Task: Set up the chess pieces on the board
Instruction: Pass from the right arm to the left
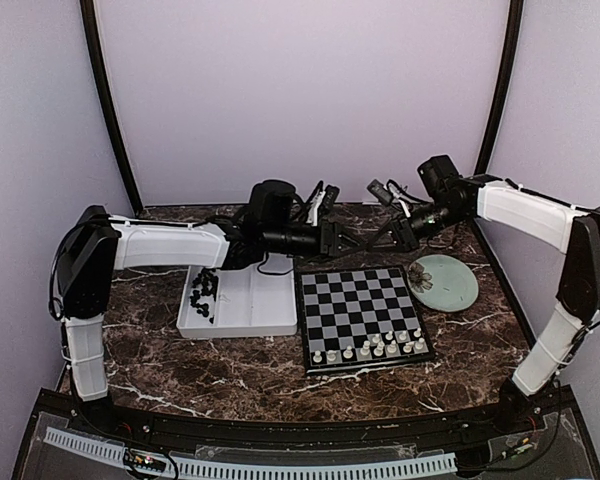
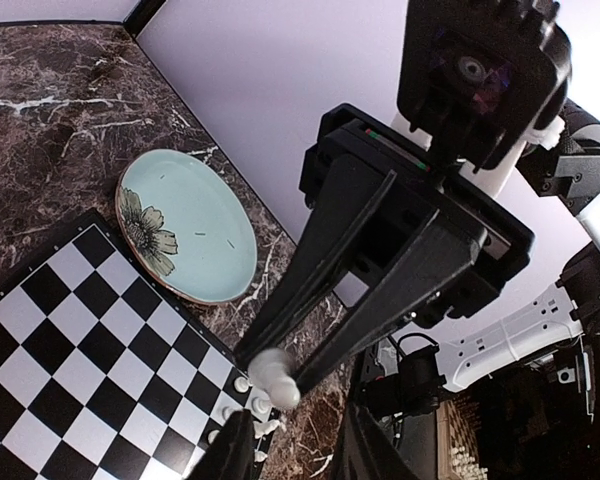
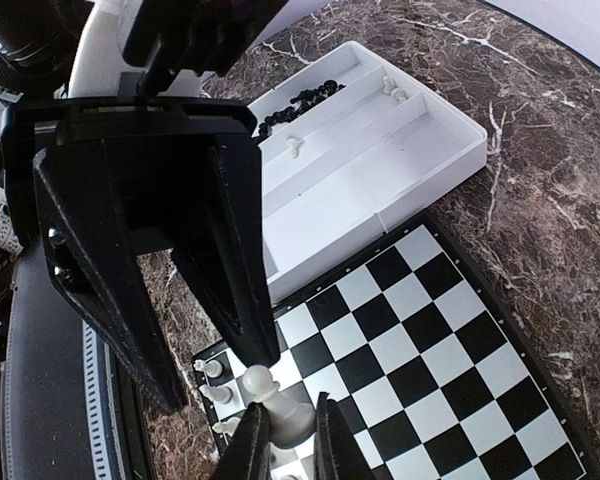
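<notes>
The board (image 1: 360, 310) of black and silver checks lies mid-table, with several white chess pieces (image 1: 375, 347) on its near rows. My two grippers meet tip to tip above its far edge. My right gripper (image 1: 382, 238) is shut on a white pawn (image 3: 280, 405), held base-first between its fingers (image 3: 250, 450). The pawn also shows in the left wrist view (image 2: 270, 375), blurred. My left gripper (image 1: 346, 240) is closing; its fingers (image 3: 230, 250) are on either side of the pawn without touching it. Black chess pieces (image 1: 205, 293) lie in the white tray (image 1: 245, 305).
The pale green flowered plate (image 1: 445, 282) sits right of the board. The tray (image 3: 380, 150) also holds a few white pieces (image 3: 295, 147). Lilac walls close the back and sides. A cable hangs from my left arm over the tray.
</notes>
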{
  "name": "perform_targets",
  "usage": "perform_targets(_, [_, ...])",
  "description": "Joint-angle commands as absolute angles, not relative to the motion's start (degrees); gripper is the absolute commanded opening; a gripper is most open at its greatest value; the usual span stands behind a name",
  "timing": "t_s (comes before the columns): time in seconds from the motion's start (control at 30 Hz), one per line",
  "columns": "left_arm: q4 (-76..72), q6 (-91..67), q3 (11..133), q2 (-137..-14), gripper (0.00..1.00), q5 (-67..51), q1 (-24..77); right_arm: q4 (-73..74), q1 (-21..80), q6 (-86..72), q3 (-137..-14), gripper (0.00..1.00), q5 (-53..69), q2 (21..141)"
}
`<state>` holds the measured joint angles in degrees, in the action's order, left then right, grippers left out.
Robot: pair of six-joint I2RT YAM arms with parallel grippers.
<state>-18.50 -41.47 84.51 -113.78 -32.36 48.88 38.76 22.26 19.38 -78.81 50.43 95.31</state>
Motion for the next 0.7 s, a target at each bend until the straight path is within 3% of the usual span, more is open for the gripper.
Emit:
perform_targets(0.0, [-20.76, -42.64, 86.58, -113.87, 0.31, -32.92, 49.14, 37.76, 23.65, 20.35, -78.13, 0.15, 49.08, 93.18])
perform_targets(0.67, [-19.93, -41.66, 87.92, -114.7, 0.07, -33.68, 49.17, 38.44, 25.21, 22.26, -77.57, 0.17, 47.38, 91.49])
